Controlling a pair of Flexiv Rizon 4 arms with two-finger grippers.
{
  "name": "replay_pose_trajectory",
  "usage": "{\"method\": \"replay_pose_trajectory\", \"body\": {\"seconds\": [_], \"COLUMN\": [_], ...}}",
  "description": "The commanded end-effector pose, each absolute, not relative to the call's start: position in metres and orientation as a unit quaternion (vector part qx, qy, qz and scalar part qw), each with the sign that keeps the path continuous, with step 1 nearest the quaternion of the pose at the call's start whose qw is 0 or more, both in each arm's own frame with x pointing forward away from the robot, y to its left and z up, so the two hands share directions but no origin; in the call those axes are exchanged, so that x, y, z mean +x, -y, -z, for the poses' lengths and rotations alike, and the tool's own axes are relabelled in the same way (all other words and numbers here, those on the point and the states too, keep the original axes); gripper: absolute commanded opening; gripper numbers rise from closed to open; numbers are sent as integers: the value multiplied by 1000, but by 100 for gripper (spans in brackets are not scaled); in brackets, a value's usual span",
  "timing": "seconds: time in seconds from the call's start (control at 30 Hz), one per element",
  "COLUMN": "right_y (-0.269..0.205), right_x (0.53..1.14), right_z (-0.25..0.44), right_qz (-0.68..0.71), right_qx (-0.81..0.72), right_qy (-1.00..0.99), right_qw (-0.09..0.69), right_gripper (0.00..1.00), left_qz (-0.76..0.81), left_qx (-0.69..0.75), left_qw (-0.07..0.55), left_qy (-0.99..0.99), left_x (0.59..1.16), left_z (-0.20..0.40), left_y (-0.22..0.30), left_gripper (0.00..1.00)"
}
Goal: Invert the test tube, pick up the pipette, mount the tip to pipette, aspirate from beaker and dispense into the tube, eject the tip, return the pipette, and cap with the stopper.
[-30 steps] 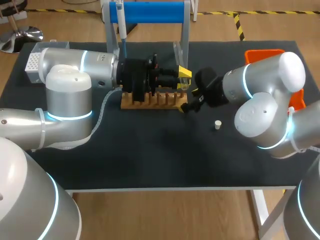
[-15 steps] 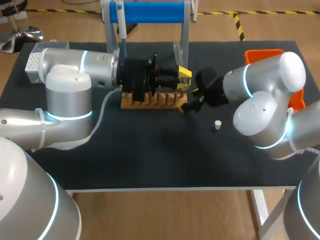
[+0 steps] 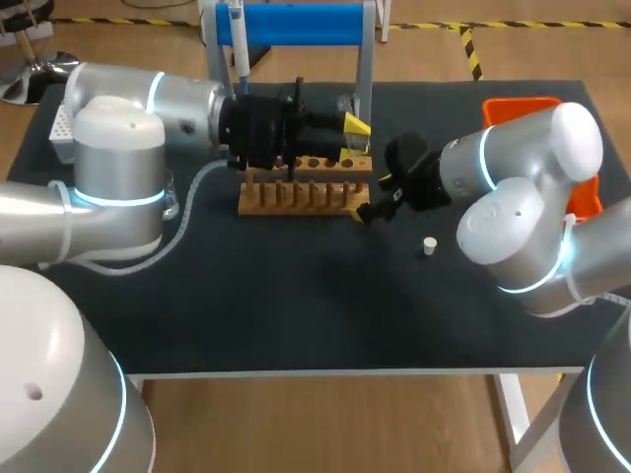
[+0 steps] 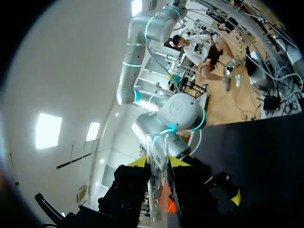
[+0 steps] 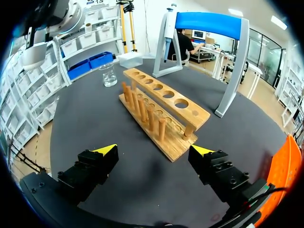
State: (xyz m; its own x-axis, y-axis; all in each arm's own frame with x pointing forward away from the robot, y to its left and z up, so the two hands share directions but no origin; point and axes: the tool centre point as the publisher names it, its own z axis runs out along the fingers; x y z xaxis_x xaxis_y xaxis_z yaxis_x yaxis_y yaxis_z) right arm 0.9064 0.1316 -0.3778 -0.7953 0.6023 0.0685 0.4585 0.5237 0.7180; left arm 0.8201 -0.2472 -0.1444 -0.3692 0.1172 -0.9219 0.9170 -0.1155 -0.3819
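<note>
The test tube is a clear glass tube clamped between the two yellow tips of the left gripper, its open rim standing well past the fingertips. In the head view that left gripper sits over the far right part of the wooden rack, close to the right leg of the blue stand; from there the tube itself is hard to make out. The rack lies near the middle of the dark table — a row of holes along its far rail, a row of pegs along its near one, as the right wrist view shows. The right gripper hangs just off the rack's right end, low over the table. In its own view the right gripper has its fingers spread wide with nothing between them, the rack straight ahead of it. The white stopper stands alone on the table to the right of the rack, nearer than the right gripper and apart from it. The pipette hangs on the left side of the blue stand, at the far side of the table. A glass beaker stands beyond the far end of the rack as the right wrist sees it. An orange tray sits at the far right of the table and a white tip box at the far left.
</note>
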Motion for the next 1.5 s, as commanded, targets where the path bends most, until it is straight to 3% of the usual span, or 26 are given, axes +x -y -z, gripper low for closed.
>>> {"method": "replay_pose_trajectory", "body": {"seconds": [0.03,0.23,0.87,1.17,1.5], "right_y": [-131,-131,-131,-131,-131], "right_x": [906,906,906,906,906], "right_z": [377,377,377,377,377], "right_qz": [-380,-380,-380,-380,-380], "right_qx": [305,305,305,305,305], "right_qy": [-868,-868,-868,-868,-868], "right_qw": [94,94,94,94,94], "right_gripper": [100,100,100,100,100], "left_qz": [606,613,610,604,618], "left_qx": [435,400,395,301,217], "left_qw": [294,241,245,139,114], "left_qy": [-597,-637,-642,-725,-747], "left_x": [835,848,851,887,909], "left_z": [143,147,147,138,140], "left_y": [246,249,249,244,247], "left_gripper": [0,0,0,0,0]}}
